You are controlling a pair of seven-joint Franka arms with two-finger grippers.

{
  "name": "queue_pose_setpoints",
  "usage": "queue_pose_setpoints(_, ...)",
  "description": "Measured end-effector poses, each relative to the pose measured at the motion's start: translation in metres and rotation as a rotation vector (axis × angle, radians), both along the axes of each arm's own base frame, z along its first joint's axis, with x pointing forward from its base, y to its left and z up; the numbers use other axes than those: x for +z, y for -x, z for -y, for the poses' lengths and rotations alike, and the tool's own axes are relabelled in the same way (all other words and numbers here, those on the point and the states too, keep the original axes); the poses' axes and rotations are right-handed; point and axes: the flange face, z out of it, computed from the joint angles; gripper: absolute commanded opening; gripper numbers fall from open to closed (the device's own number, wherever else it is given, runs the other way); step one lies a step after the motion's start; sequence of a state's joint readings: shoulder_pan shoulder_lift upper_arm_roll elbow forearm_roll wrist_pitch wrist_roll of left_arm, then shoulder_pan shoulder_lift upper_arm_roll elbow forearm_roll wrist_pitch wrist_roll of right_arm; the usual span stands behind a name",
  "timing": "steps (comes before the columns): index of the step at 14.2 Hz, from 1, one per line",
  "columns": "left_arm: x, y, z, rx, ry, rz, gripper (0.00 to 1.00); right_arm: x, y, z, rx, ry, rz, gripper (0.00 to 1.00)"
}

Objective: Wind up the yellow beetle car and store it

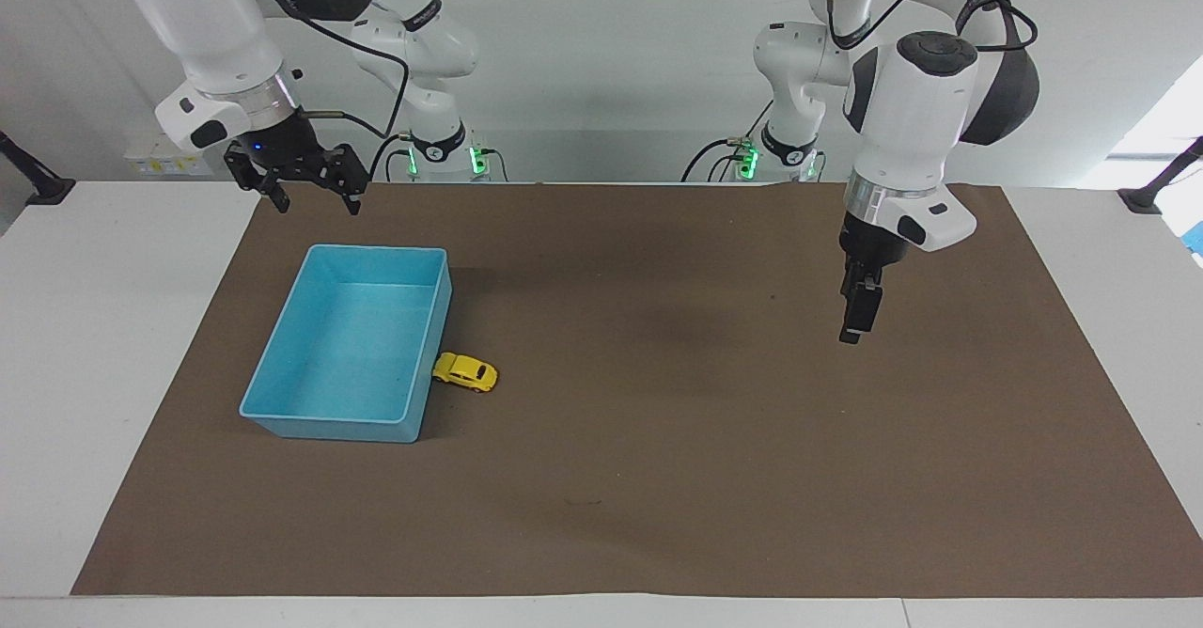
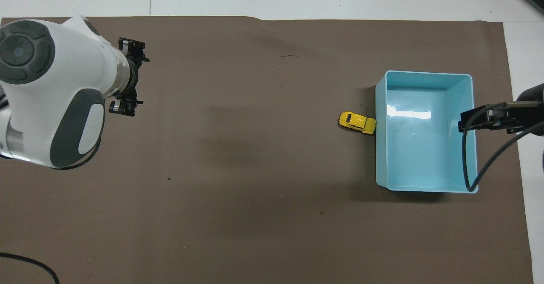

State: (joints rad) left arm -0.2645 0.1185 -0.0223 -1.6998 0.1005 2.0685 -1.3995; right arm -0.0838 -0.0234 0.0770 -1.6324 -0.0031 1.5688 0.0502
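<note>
Sitting nose-up against the blue bin [image 1: 343, 421] wall, yellow beetle car [image 1: 465, 372], on the mat, not inside. Storing step pending. Right gripper [image 1: 305, 196] spread wide over the bin's robot end; left gripper [image 2: 126, 76] spread, well apart. Next: draw left arm back.
</note>
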Motion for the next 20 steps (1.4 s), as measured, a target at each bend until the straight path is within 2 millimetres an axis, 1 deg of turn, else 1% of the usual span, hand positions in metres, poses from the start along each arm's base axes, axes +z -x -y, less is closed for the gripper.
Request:
queue_pose_setpoints(4,0.009,0.001,-0.01,-0.275,-0.078,0.006,1.0,0.0,0.0,0.0,0.0,0.0,0.0,1.0)
queue_pose_setpoints(5,0.01,0.001,-0.016,-0.347,-0.101,-0.001,1.0,0.0,0.0,0.0,0.0,0.0,0.0,1.0)
queue_pose_setpoints(8,0.016,0.004,-0.04,-0.587,-0.176,-0.037,1.0,0.0,0.0,0.0,0.0,0.0,0.0,1.0)
queue_pose_setpoints(11,0.017,0.004,-0.06,-0.793,-0.231,-0.07,1.0,0.0,0.0,0.001,-0.001,0.0,0.0,1.0)
queue_pose_setpoints(12,0.018,0.004,-0.071,-0.857,-0.248,-0.083,1.0,0.0,0.0,0.001,-0.002,0.0,0.0,1.0)
queue_pose_setpoints(15,0.023,0.007,-0.109,-0.978,-0.278,-0.117,1.0,0.001,-0.002,0.004,-0.008,0.0,0.02,1.0)
queue_pose_setpoints(18,0.031,0.014,-0.123,-1.055,-0.287,-0.14,1.0,0.002,-0.005,0.003,-0.005,0.0,0.046,1.0)
queue_pose_setpoints(20,0.042,0.023,-0.138,-1.102,-0.267,-0.141,1.0,-0.001,-0.007,-0.001,0.002,0.0,0.046,1.0)
